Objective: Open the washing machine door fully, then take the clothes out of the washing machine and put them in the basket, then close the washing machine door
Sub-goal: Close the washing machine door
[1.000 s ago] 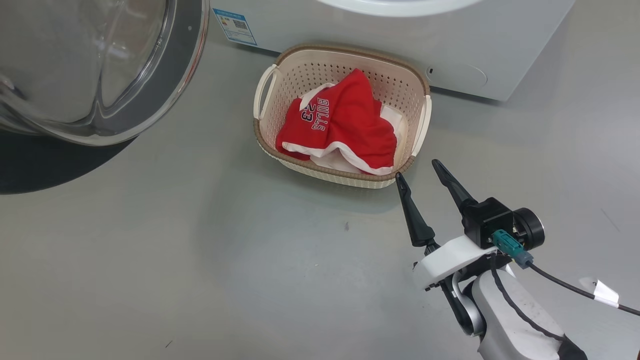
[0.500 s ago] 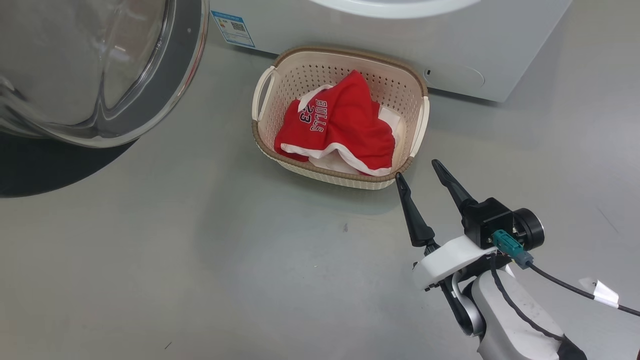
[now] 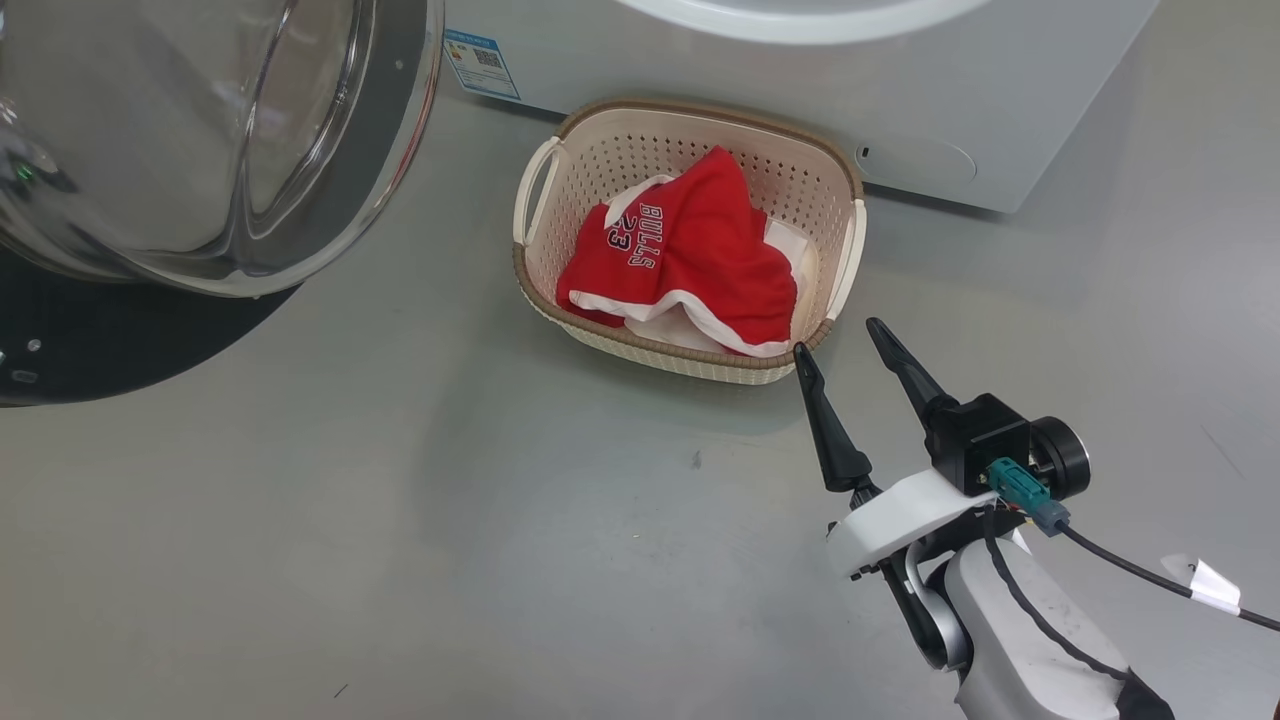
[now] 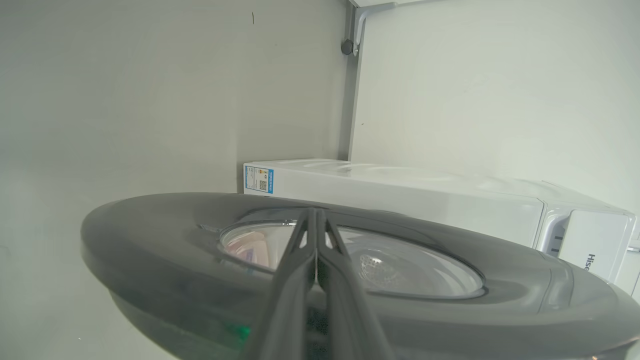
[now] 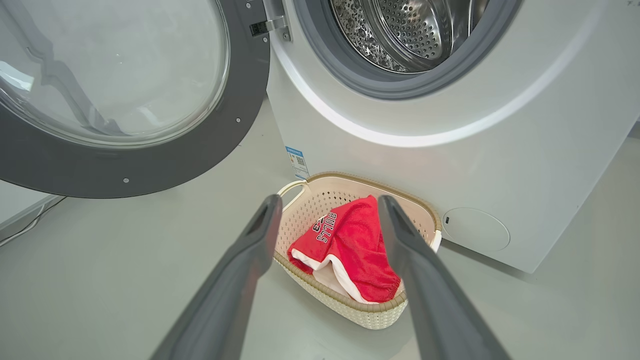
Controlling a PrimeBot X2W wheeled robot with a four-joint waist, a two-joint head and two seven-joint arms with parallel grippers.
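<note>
One basket [image 3: 660,352], long axis along one washing machine's [image 3: 900,90] front, holding one red-and-white heap of clothes [image 3: 700,250]; one door [image 3: 200,140] open; right tool [image 3: 837,338] spread empty, left tool [image 4: 316,215] closed.

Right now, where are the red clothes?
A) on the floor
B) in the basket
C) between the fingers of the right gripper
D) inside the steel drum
B: the clothes lie inside the basket, and the right gripper stands open and empty beside its rim.
</note>
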